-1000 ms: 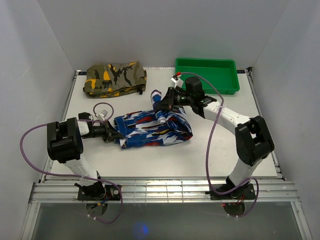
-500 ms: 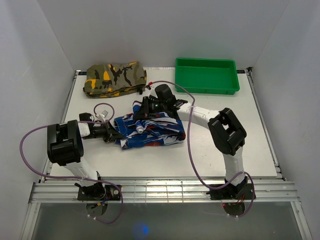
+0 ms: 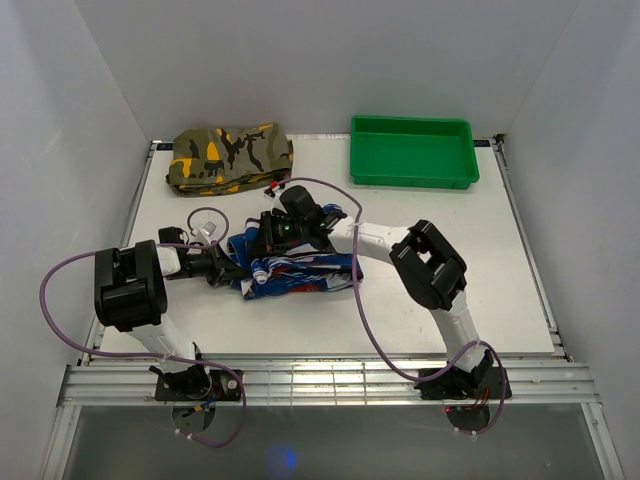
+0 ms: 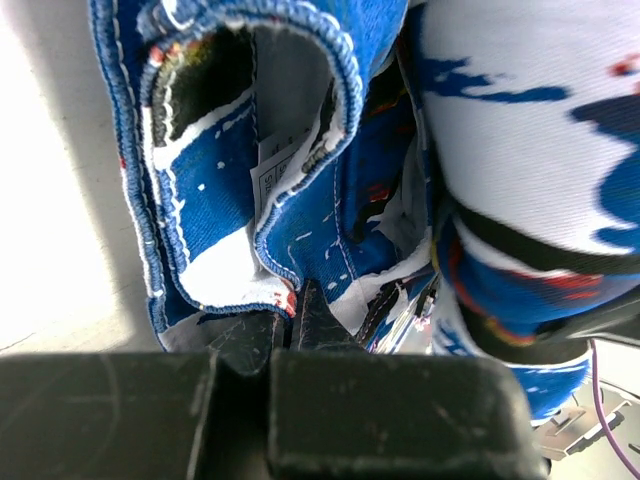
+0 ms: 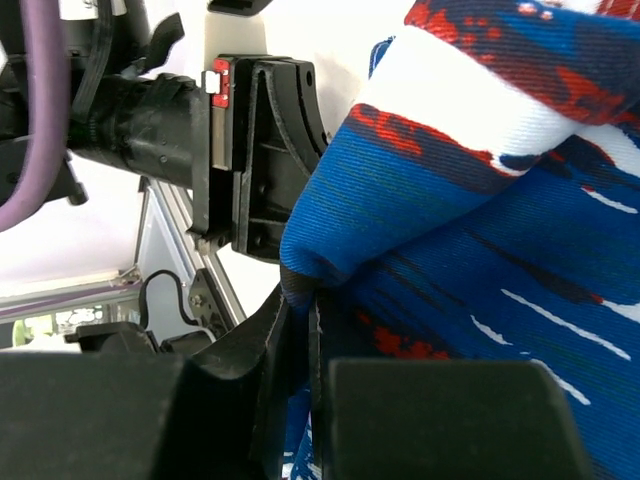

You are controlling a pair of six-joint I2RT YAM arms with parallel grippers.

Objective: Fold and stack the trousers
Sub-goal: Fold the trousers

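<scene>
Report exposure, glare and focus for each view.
Top external: even light, sharp, soft shadows, one blue glint on the front panel. Left wrist: the table is blown out white, the trousers slightly soft. Right wrist: the fabric weave is crisp, the background washed out, the right claw dark, without detail.

White table [image 3: 490,285] enclosed by 3 plain white walls [image 3: 300,60].
</scene>
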